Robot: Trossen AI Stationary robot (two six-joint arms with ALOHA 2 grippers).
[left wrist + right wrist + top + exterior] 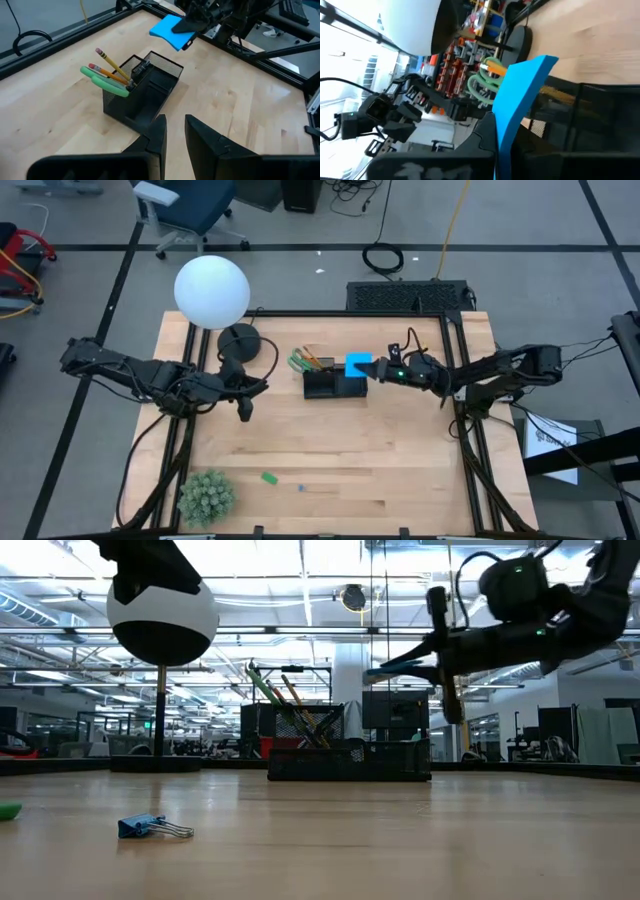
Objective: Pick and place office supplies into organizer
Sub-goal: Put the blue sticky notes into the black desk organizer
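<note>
- Right gripper (374,371) is clamped on the blue note pad (358,364), holding it up in the air above the right end of the organizer (335,385); low view shows the pad clear of the tray's top edge, not touching.
- Organizer sits mid-table, a bit toward the back. 2 pencils (111,68) and the green scissors (104,81) already stand in its end compartment, the one nearer the lamp, leaning outward.
- Left gripper (245,404) hangs w/ fingers a little apart, nothing between them, left of the organizer and in front of the lamp base (239,340).
- Green eraser (269,477) and tiny blue binder clip (152,828) lie on the table near the front, just beside each other, well apart from the tray.
- Fuzzy plant ball (206,496) at front-left corner, white globe lamp (211,291) back left.
</note>
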